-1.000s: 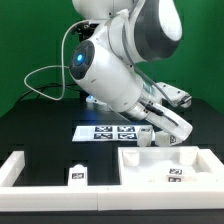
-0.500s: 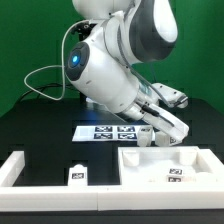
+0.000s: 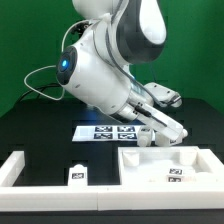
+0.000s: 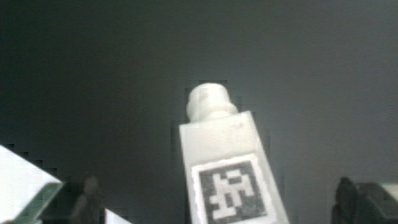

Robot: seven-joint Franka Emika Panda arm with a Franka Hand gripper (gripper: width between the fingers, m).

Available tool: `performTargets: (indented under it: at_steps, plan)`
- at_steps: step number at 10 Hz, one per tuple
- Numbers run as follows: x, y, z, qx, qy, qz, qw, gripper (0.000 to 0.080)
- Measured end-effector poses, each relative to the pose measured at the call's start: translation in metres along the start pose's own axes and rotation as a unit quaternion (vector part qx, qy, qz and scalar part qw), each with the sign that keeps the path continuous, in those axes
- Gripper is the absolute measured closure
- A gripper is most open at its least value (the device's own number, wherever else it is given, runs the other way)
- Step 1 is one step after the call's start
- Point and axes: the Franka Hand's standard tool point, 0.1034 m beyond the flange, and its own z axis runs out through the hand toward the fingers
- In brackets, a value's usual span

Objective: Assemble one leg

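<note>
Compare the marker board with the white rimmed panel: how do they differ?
The marker board is thin and flat; the panel has a raised rim. The marker board carries several tags; the panel holds one small tagged leg. Both are white and lie on the black table.

Open bench lies at the exterior view's left, broken by a lone leg and a white block. The raised rim of the panel walls the right. Gaps flank the leg between the spread end effector fingers
</note>
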Motion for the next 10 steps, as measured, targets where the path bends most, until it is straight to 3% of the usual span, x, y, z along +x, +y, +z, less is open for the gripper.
performTargets:
  at_steps: [3, 4, 10]
  plan:
    - [0.001, 0.001, 0.001, 0.000, -0.001, 0.001, 1.000, 0.0150]
    - [0.002, 0.003, 0.004, 0.008, -0.005, 0.010, 1.000, 0.0150]
    - [0.006, 0.012, 0.020, 0.003, -0.004, 0.021, 1.000, 0.0150]
